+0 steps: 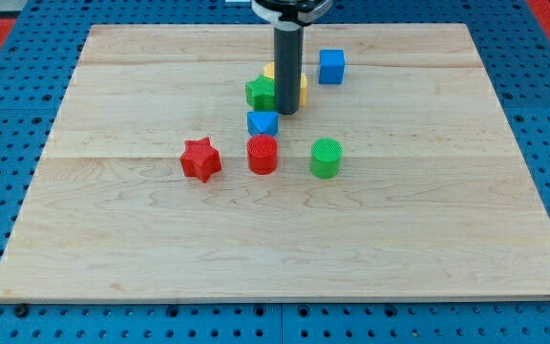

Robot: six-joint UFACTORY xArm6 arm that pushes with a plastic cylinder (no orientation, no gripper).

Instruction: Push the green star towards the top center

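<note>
Wooden board (428, 229): green star (260, 93), red star (200, 159), green cylinder (326, 158).

Pale wooden board (428, 239), seemingly matt

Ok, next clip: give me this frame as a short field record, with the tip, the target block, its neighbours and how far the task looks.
tip: my tip is down on the board, against the view's right side of the green star
target: green star, just above board centre, partly hidden by the rod
behind rod: yellow block, mostly hidden, shape unclear
upper right of rod: blue cube
below target: blue triangular block
lower row, left to right: red star, red cylinder, green cylinder
surface: wooden board
task state: star not yet at top centre
</note>
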